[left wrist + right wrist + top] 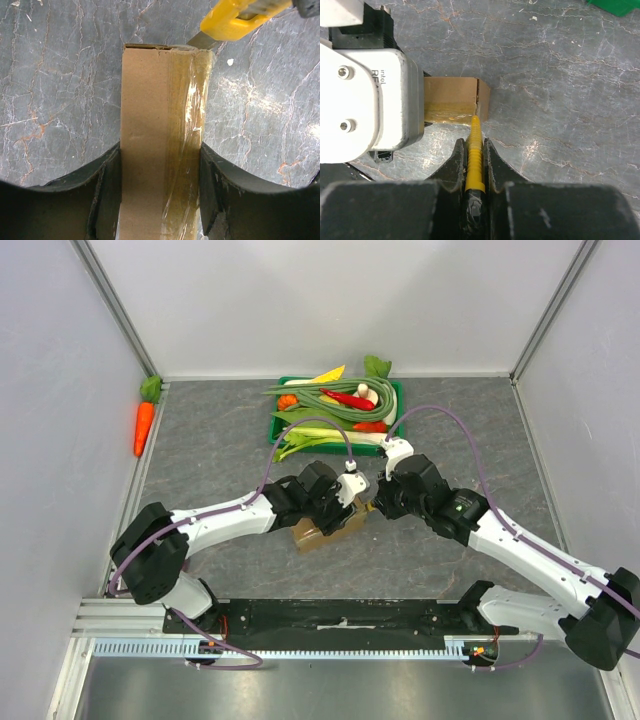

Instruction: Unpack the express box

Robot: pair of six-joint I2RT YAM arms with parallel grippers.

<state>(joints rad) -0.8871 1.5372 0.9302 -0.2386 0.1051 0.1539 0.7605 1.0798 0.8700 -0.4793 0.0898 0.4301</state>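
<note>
The express box (322, 531) is a small brown carton with clear tape along one side, held above the grey table between the two arms. My left gripper (160, 200) is shut on the express box (157, 135), its fingers (102, 192) pressed on both long sides. My right gripper (475, 150) is shut on a yellow utility knife (475, 150). The knife's tip touches the taped edge of the box (452, 95) at its end corner. In the left wrist view the knife (235, 20) meets the box's far right corner.
A green tray (392, 400) of vegetables stands behind the arms at the table's back middle. A toy carrot (144, 425) lies against the left wall. White walls enclose the table on three sides.
</note>
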